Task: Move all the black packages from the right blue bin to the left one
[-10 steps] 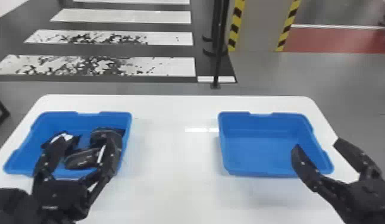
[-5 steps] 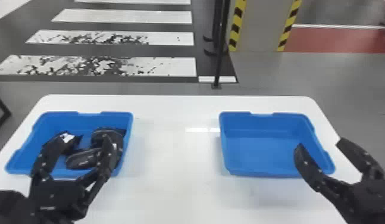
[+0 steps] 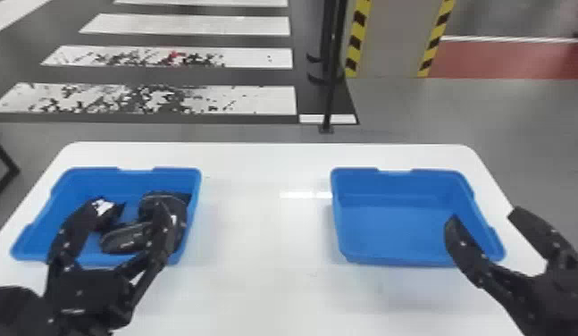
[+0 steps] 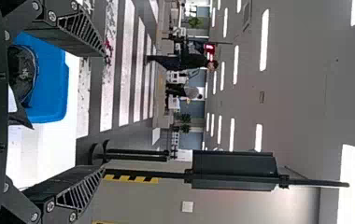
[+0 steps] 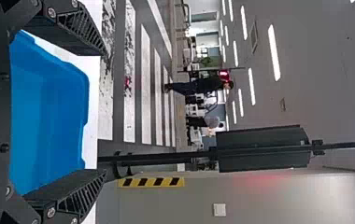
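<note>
We find both of our robot's tools above a white desk with rounded corners (image 3: 265, 277), their flat black fingers spread apart. Our left tool (image 3: 131, 205) hangs over the left bin, a shallow, open, rectangular one of blue plastic (image 3: 136, 171), where the black packages lie below the fingers. As we look from the head view, a flat, rounded, glossy black package (image 3: 123, 238) shows between the tool's two fingers. A second dark, glossy package (image 3: 151, 196) sits behind the tool's right-hand finger and partly hidden by it, close to the bin's right wall. Beside the left-hand finger we make out another black package with a white patch (image 3: 103, 206), also partly covered.

Our right tool (image 3: 485, 215) is poised at the near right corner of the right blue bin, a matching open plastic one (image 3: 390, 228). The tool's left-hand finger overlaps that corner in our view, while its other finger stands out past the bin's right side; the bin's smooth blue floor shows to the tool's left. Well beyond both tools, we see broad white floor stripes (image 3: 203, 25), a slim black upright pole (image 3: 330, 94) and a grey panel edged in yellow and black (image 3: 390, 40).
</note>
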Robot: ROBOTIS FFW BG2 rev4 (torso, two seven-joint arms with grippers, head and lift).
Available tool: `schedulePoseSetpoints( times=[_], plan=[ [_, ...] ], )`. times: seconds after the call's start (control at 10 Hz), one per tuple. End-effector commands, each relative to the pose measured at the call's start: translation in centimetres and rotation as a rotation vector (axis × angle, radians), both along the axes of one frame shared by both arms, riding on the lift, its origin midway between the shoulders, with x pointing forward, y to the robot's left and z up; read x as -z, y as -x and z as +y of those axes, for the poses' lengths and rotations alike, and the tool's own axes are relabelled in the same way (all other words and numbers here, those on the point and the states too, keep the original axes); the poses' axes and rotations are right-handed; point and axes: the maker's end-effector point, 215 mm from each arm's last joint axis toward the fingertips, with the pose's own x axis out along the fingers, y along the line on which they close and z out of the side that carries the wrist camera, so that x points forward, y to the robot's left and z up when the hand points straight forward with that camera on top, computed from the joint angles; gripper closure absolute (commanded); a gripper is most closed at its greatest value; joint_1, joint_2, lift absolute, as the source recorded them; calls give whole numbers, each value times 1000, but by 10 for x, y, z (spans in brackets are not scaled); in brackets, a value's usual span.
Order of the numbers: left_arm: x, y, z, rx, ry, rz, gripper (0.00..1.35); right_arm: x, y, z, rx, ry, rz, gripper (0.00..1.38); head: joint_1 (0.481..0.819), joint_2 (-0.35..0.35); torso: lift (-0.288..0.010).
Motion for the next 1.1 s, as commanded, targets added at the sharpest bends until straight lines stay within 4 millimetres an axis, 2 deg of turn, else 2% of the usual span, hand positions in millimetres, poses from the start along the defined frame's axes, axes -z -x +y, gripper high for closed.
schedulePoseSetpoints(
  times=[0.0, 1.0],
  plan=[
    [1, -1, -1, 3, 1, 0, 185, 1, 0, -1, 1, 0, 0, 137, 695, -26, -140],
    [-1, 0, -4, 6, 5, -14, 185, 2, -1, -1, 4, -13, -12, 137, 695, -31, -140]
  ],
)
